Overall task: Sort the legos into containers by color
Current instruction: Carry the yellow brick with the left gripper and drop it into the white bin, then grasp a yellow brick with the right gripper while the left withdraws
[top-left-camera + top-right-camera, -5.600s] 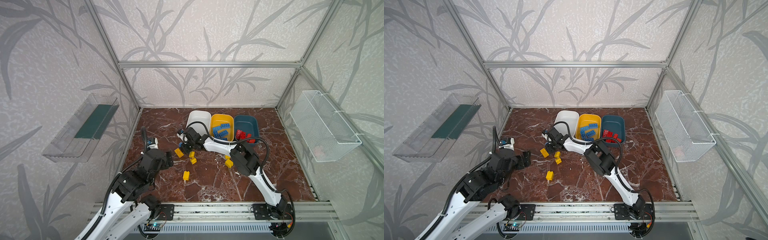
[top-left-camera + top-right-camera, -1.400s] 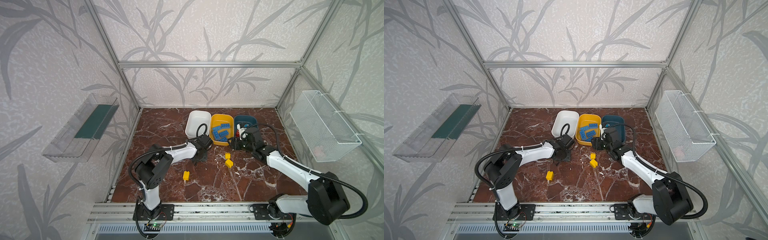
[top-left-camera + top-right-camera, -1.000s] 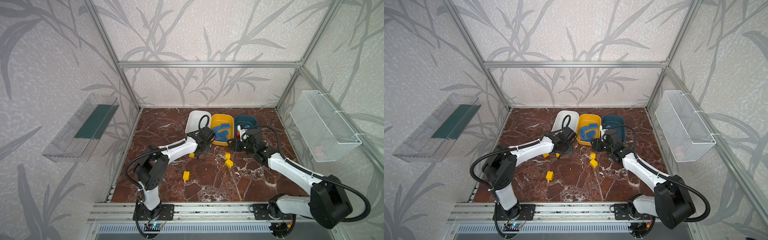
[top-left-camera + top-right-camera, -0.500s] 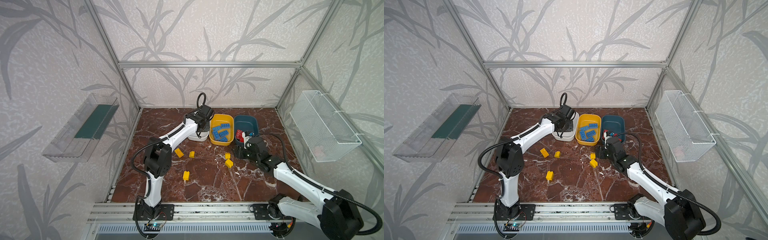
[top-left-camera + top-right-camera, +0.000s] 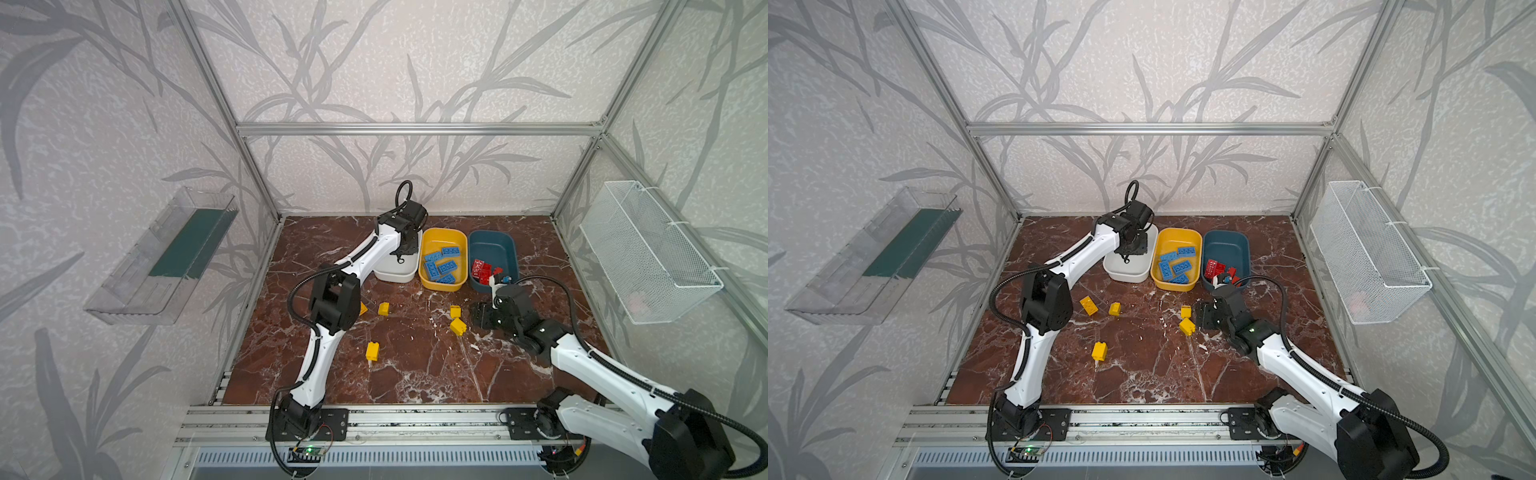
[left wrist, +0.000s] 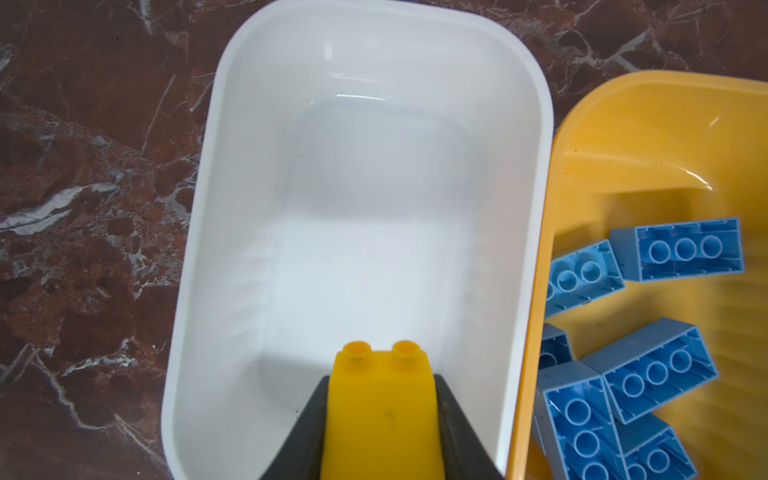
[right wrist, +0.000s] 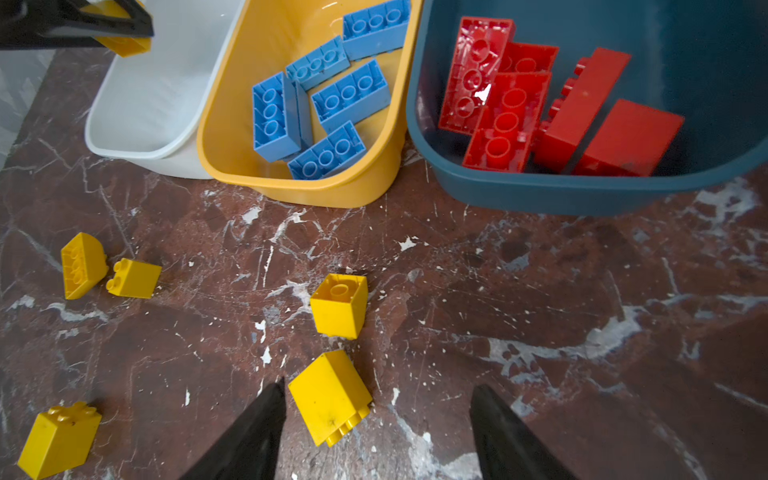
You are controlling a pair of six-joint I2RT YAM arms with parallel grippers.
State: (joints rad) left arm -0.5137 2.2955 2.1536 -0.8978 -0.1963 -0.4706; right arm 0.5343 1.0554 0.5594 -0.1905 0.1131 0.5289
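Legos (image 5: 444, 266) check from my remote seat: the blue ones sit in the yellow tub (image 7: 291, 193), red legos (image 7: 503, 120) lie in the teal tub (image 7: 540, 195) just right of it, and the white tub (image 6: 208, 249) sits just left of it. My left gripper (image 6: 381, 377) hangs over the white tub, clamped on a yellow lego (image 6: 382, 415). Five loose yellow legos (image 7: 338, 305) lie on the surface (image 7: 540, 332) in front of the yellow tub. My right gripper (image 7: 378, 384) is wide open down there, with the nearest yellow block (image 7: 328, 395) still on the surface, below and beyond its jaws
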